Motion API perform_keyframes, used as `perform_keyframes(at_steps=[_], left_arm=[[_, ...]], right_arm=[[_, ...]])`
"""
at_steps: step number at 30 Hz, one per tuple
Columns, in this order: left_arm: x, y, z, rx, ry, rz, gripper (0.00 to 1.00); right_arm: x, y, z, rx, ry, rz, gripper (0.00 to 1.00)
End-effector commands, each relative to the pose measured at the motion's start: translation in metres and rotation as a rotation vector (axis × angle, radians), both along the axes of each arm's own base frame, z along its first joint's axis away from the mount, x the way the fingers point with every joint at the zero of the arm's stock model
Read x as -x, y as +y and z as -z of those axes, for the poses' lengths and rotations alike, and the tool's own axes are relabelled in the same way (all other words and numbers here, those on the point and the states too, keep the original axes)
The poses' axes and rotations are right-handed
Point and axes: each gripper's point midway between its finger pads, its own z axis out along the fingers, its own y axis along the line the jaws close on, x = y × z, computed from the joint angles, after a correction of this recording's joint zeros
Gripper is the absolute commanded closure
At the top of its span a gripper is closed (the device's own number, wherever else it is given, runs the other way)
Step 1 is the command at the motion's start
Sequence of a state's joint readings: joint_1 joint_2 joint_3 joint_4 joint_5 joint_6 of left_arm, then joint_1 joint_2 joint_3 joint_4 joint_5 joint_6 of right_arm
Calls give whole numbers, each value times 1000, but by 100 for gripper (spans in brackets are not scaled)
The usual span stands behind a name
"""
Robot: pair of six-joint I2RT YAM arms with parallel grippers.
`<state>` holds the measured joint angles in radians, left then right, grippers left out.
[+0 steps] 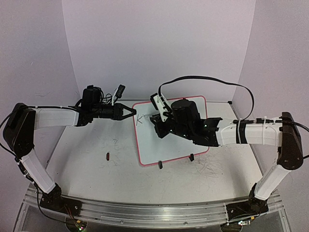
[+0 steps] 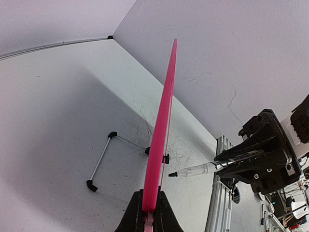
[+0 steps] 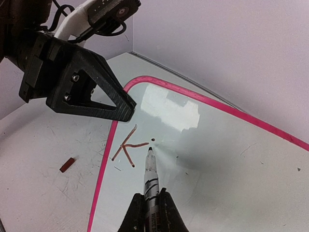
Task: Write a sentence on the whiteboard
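Note:
The whiteboard [image 1: 161, 145], pink-framed, stands tilted on the table. My left gripper [image 1: 131, 112] is shut on its left edge, and the left wrist view shows the pink frame [image 2: 161, 130] edge-on between the jaws of that gripper [image 2: 148, 208]. Over the board's upper left my right gripper [image 1: 157, 120] is shut on a marker [image 3: 151, 179]. The marker's tip sits just below a small dot [image 3: 153, 140], very near the surface. Of the sentence, only a letter K [image 3: 126, 145] shows, beside the left frame. The marker [image 2: 203, 169] points at the board's face.
A small red cap [image 1: 107, 155] lies on the scuffed tabletop left of the board. Two black clip feet [image 1: 160, 165] sit at the board's near edge, and a wire stand [image 2: 101, 162] behind it. White walls enclose the back and sides. A black cable [image 1: 207, 79] loops above the right arm.

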<state>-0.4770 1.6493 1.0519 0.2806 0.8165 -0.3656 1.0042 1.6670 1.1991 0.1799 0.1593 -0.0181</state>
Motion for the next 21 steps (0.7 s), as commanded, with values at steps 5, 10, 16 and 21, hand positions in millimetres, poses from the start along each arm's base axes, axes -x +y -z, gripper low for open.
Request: perform_keyframes(at_steps=[5, 10, 16, 21], left_arm=[[3, 1, -21, 18, -74, -6, 100], [4, 2, -20, 17, -72, -5, 100], [4, 2, -21, 18, -74, -4, 100], [4, 2, -22, 18, -75, -5, 100]], right_arm=[[-9, 8, -14, -33, -32, 17, 100], [-11, 7, -13, -29, -37, 30, 100], [-12, 7, -12, -24, -38, 37, 100], [-12, 5, -8, -20, -32, 43, 100]])
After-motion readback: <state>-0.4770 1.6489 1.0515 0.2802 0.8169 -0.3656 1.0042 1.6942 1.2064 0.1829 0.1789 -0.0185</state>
